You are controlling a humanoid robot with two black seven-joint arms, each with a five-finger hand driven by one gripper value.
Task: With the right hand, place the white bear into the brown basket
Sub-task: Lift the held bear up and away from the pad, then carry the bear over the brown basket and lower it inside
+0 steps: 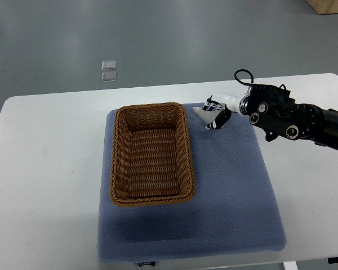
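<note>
The brown wicker basket (151, 199) stands empty on the left half of a blue mat. My right arm reaches in from the right edge. Its hand (214, 115) is just past the basket's far right corner, down at the mat. The fingers are curled around a small white object, the white bear (199, 112). Only a bit of the bear pokes out on the side toward the basket; the rest is hidden by the fingers.
The blue mat (231, 191) lies on a white table (45, 169), with bare mat to the right of the basket. Two small clear squares (109, 70) lie on the grey floor beyond the table. A black cable loops above the wrist (243, 74).
</note>
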